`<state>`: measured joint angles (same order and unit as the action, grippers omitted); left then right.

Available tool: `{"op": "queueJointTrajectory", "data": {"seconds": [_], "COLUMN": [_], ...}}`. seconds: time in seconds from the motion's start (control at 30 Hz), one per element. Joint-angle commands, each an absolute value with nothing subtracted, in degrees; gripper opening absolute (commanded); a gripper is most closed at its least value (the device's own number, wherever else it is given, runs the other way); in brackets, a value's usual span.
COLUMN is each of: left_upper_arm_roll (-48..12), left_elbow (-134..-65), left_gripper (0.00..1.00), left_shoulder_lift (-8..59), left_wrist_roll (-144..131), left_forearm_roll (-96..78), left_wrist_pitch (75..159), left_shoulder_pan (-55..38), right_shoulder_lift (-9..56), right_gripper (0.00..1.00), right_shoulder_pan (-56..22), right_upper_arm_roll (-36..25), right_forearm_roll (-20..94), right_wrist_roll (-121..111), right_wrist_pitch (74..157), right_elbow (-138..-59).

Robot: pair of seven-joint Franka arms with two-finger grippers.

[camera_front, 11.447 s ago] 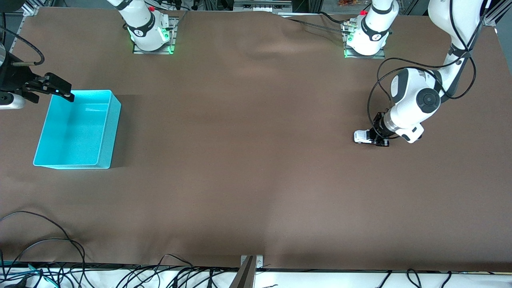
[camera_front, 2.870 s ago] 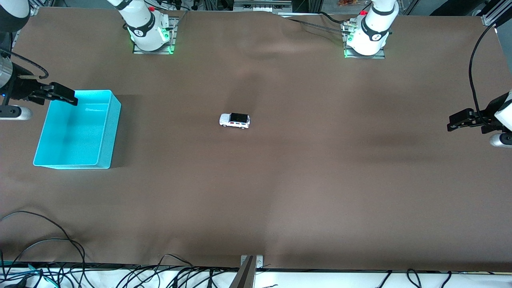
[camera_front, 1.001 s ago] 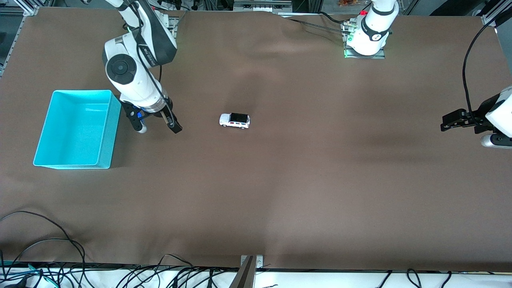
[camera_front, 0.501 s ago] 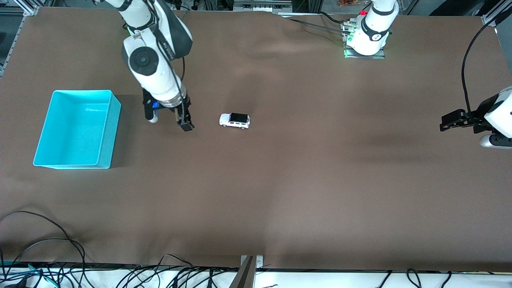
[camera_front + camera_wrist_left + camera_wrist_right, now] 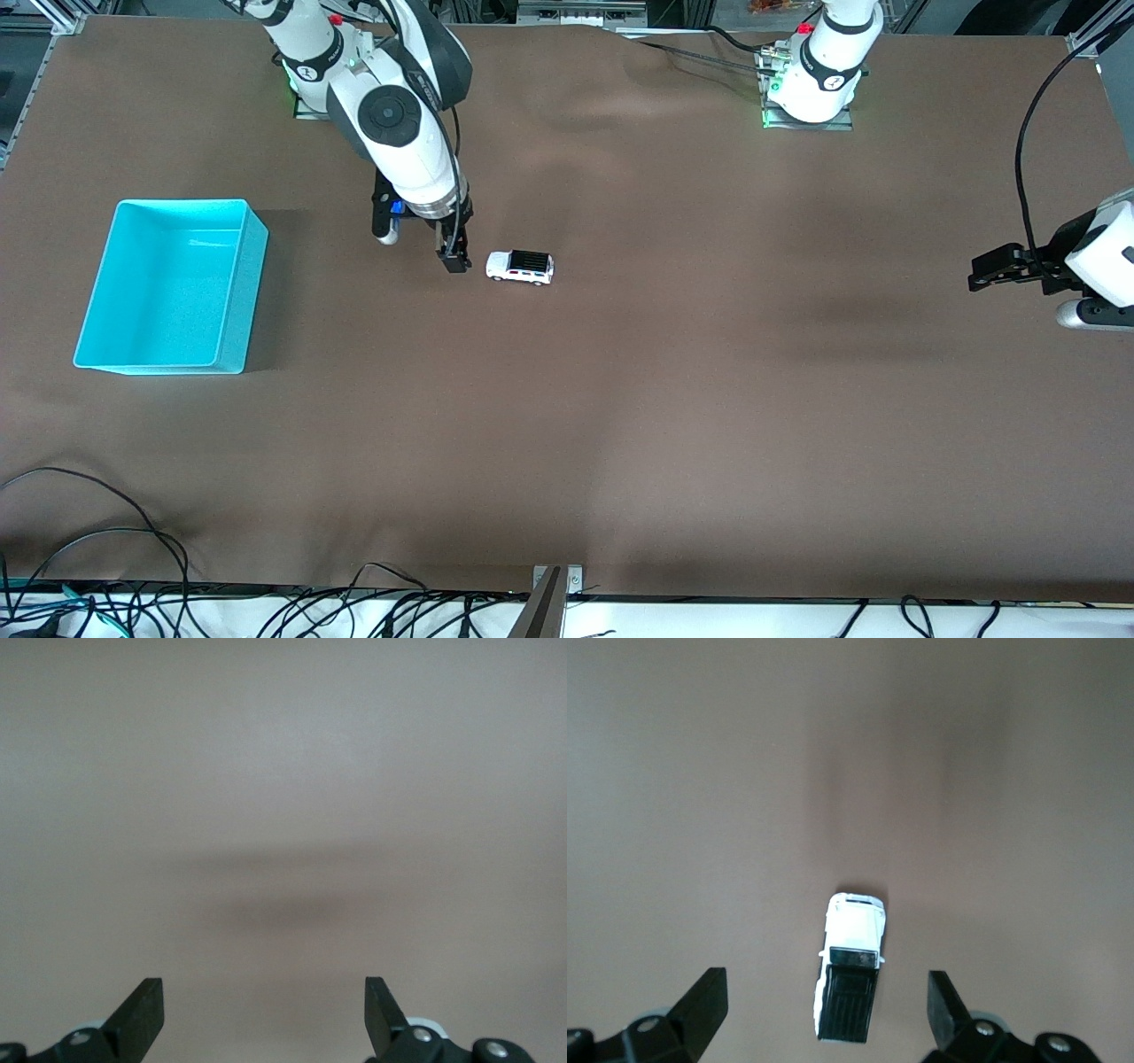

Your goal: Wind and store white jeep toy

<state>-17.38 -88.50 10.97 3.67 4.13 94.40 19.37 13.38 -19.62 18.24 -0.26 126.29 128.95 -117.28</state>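
Note:
The white jeep toy [image 5: 520, 266], with a black roof, stands on its wheels in the middle of the brown table. My right gripper [image 5: 452, 255] hangs well above the table, to one side of it, at its end toward the cyan bin [image 5: 255, 283]. It is open and touches nothing. In the right wrist view the jeep toy [image 5: 850, 979] shows between the spread fingers [image 5: 707, 1003] of the right gripper [image 5: 826, 1014], a little ahead of them. My left gripper [image 5: 982, 271] waits open over the left arm's end of the table. The left wrist view shows the left gripper [image 5: 263, 1019] with only bare cloth between its fingers.
The cyan bin is open-topped with nothing in it, toward the right arm's end of the table. Black cables [image 5: 106, 540] lie along the table edge nearest the front camera. The cloth has low wrinkles [image 5: 611, 106] between the two bases.
My right arm has swung from beside the cyan bin toward the jeep toy, and its gripper now hangs well above the table, to one side of it. The left gripper has risen well up and opened wider. The jeep toy has moved to the middle of the table.

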Motion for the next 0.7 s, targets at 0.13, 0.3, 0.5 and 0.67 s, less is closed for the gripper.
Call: {"op": "queueJointTrajectory", "data": {"seconds": [0.13, 0.3, 0.5, 0.67], "left_upper_arm_roll": [-17.67, -17.67, -17.67, -17.67], "left_elbow": [-89.12, -89.12, -89.12, -89.12], "left_gripper": [1.00, 1.00, 1.00, 1.00], "left_shoulder_lift": [10.20, 10.20, 10.28, 10.28], "left_wrist_roll": [3.25, 3.25, 3.25, 3.25], "left_forearm_roll": [3.34, 3.34, 3.34, 3.34], "left_wrist_pitch": [93.78, 93.78, 93.78, 93.78], "left_shoulder_pan": [19.69, 19.69, 19.69, 19.69], "right_shoulder_lift": [27.50, 29.79, 31.64, 33.83], "right_gripper": [1.00, 1.00, 1.00, 1.00], "right_shoulder_pan": [-23.37, -25.66, -28.82, -29.27], "right_upper_arm_roll": [18.02, 17.93, 17.40, 17.31], "right_forearm_roll": [-7.55, -8.26, -9.66, -11.86], "right_wrist_roll": [138.24, 140.54, 143.34, 145.98], "right_wrist_pitch": [128.67, 128.50, 128.50, 128.50], "right_elbow": [-106.53, -104.33, -103.45, -102.31]}}
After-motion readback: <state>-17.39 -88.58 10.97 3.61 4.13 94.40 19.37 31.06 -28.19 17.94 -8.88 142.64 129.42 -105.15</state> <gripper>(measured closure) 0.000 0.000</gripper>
